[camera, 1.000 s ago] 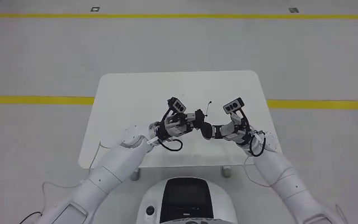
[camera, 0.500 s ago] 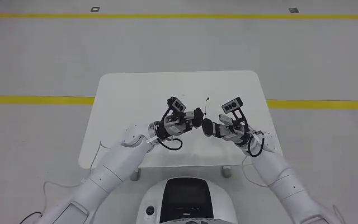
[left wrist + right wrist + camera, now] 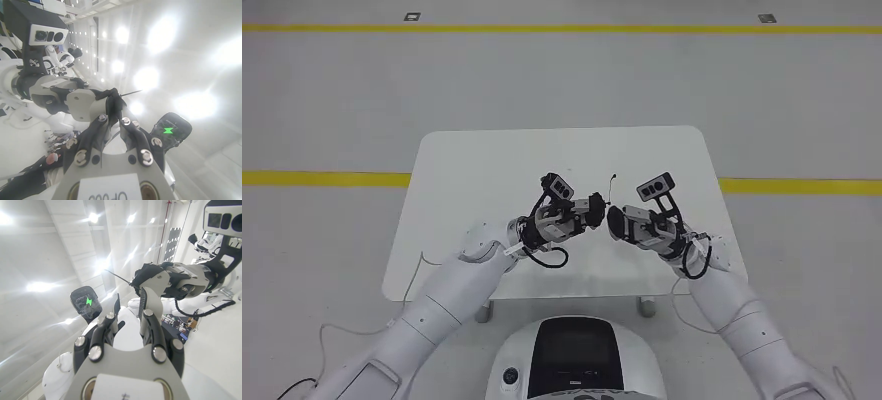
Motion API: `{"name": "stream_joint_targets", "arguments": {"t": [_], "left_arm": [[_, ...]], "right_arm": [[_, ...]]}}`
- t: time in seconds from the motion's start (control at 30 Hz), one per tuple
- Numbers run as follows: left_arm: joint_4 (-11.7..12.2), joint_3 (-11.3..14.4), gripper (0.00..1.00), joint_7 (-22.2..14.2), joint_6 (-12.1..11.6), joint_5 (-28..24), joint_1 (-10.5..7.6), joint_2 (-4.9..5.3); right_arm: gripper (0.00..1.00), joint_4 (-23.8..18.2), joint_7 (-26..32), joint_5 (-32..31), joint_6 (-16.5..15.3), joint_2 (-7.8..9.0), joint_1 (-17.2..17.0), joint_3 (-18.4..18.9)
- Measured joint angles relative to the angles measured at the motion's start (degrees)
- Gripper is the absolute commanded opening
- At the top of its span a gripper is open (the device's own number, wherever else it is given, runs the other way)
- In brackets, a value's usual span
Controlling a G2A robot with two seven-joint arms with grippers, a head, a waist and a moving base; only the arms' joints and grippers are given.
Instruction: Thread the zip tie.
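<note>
item: zip tie (image 3: 117, 275), a thin black strap held in the air above the table (image 3: 472, 190). it is pinched at one end by the left gripper (image 3: 114, 94), whose black-covered fingers (image 3: 147, 273) are pressed together on it. in the top view its free tail points to about 12 o'clock. right gripper (image 3: 130, 296): fingers spread, holding nothing, close at 3 o'clock of the left one. step, as i judge it: feeding the tail into the head. i would hold the left pinch steady, close the right fingers on the tail near its tip, and steer it slowly in line with the slot. not legible: the tie's head, buried in the left fingertips, and whether any loop is formed.
</note>
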Motion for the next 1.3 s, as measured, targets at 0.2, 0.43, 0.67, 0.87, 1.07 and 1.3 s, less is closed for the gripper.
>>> {"name": "stream_joint_targets", "arguments": {"t": [0.2,0.43,0.67,0.87,1.07,1.3], "left_arm": [[0.0,0.0,0.0,0.0,0.0,0.0,0.0,0.0],[0.0,0.0,0.0,0.0,0.0,0.0,0.0,0.0],[0.0,0.0,0.0,0.0,0.0,0.0,0.0,0.0],[0.0,0.0,0.0,0.0,0.0,0.0,0.0,0.0],[0.0,0.0,0.0,0.0,0.0,0.0,0.0,0.0],[0.0,0.0,0.0,0.0,0.0,0.0,0.0,0.0]], "right_arm": [[0.23,0.87,0.0,-0.36,0.0,-0.34,0.48,-0.27],[0.19,1.18,0.0,-0.19,0.0,-0.68,0.87,-0.25],[0.18,1.43,0.0,-0.41,0.0,-0.93,1.05,-0.45],[0.2,1.84,0.0,-0.26,0.0,-1.16,1.08,-0.26],[0.18,1.86,0.0,-0.36,0.0,-1.4,0.96,-0.04],[0.18,1.85,0.0,-0.44,0.0,-1.63,0.9,0.24]]}}
